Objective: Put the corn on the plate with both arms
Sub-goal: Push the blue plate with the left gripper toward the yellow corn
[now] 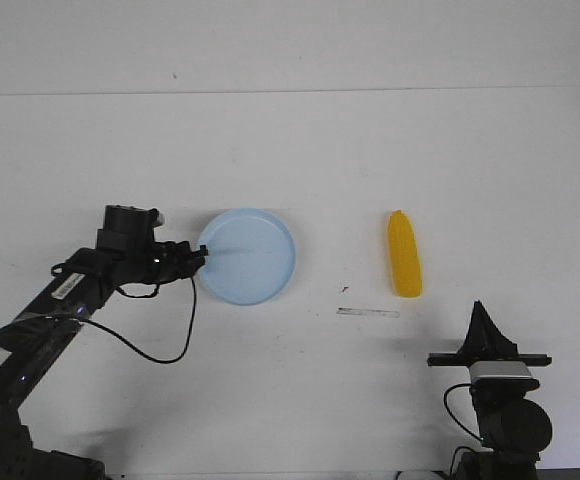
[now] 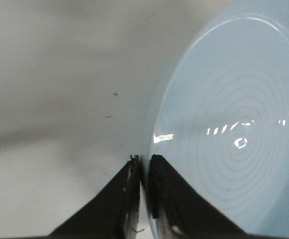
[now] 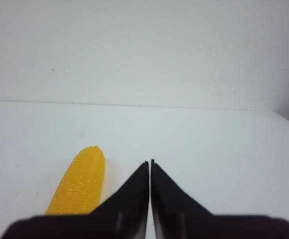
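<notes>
The pale light-blue plate (image 1: 248, 256) is held up off the white table left of centre. My left gripper (image 1: 200, 253) is shut on the plate's left rim; in the left wrist view the rim (image 2: 152, 134) sits pinched between the two black fingers (image 2: 169, 199). The yellow corn (image 1: 404, 253) lies on the table to the right, pointing away from me. My right gripper (image 1: 480, 312) is shut and empty, a little nearer than the corn and to its right. In the right wrist view the corn (image 3: 79, 181) lies beside the closed gripper (image 3: 150, 162).
A thin grey strip (image 1: 368, 313) lies on the table between plate and corn, nearer to me. The table's far edge meets a white wall (image 1: 290, 40).
</notes>
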